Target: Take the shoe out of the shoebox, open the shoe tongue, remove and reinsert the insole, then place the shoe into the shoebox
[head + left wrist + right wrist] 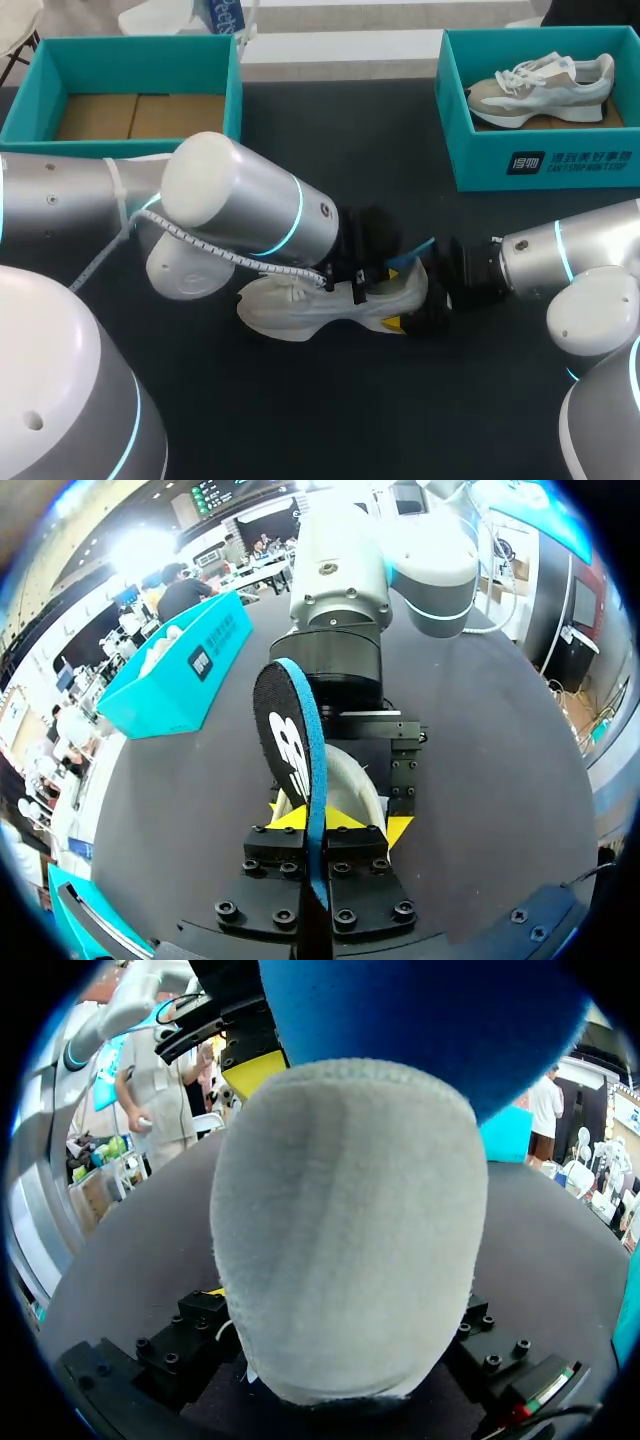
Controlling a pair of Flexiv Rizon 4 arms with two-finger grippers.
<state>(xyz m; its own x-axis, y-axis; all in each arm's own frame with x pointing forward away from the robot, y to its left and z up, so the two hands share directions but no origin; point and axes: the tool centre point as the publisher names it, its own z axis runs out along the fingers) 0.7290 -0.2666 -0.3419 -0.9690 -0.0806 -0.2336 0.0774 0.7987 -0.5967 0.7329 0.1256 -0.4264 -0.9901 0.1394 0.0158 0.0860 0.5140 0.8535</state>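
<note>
Two-arm hold mid black table (330,420), teal cardboard shoebox (135,48) (empty) back left; white mesh sneaker (300,308): right gripper (425,308) clamps heel; blue foam insole (288,730): left gripper (330,825) pinches it upright above the opening. Likely insole step; next, feed toe-first, press flat.

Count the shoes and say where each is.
2. One white shoe lies on the table mid-front; a second shoe sits in the far-right teal shoebox. None shows in the left shoebox.

Bare table (330,410) in front of shoe (290,310), left arm (240,210) overhanging it, right pincer (420,300) crowding one end
</note>
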